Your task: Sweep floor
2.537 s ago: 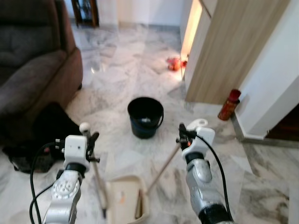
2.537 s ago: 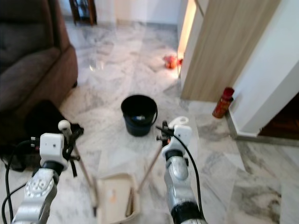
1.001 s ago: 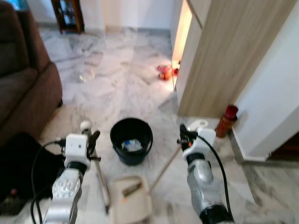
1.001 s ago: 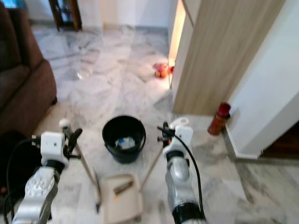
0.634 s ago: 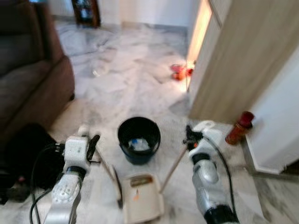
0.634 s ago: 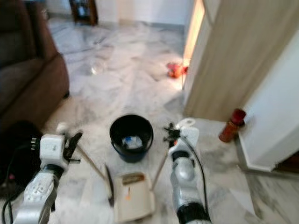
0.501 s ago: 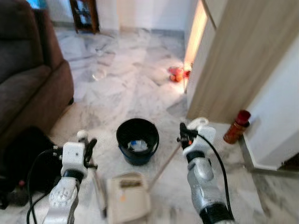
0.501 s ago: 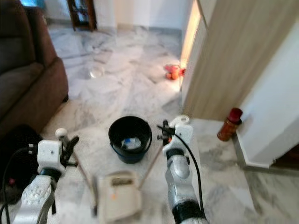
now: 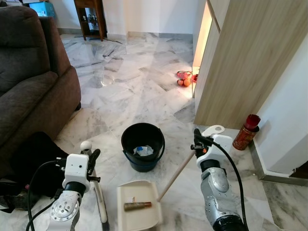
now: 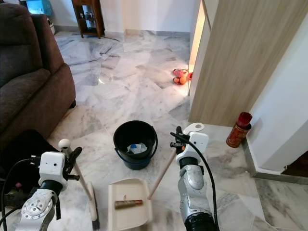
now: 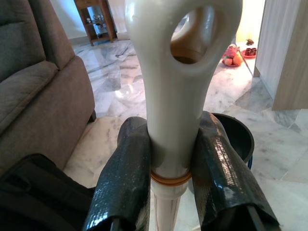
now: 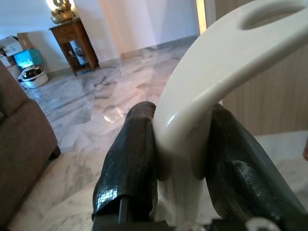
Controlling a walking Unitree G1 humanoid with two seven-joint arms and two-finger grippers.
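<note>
My left gripper is shut on the cream top of the broom handle. The broom's stick slants down to the broom head on the marble floor. My right gripper is shut on the curved cream dustpan handle. Its long wooden stick runs down to the cream dustpan, which lies flat on the floor between my arms. A brown cylindrical piece lies in the pan. Just beyond the pan stands a black bucket holding some crumpled paper.
A brown sofa fills the left side, with a black bag at its foot. To the right are a wooden panel and a white wall with a red canister at its base. Red-orange items lie farther off.
The head camera has shifted and the picture has sharpened. Both grippers keep their holds. The dustpan now lies flat before the bucket with the brown piece in it.
</note>
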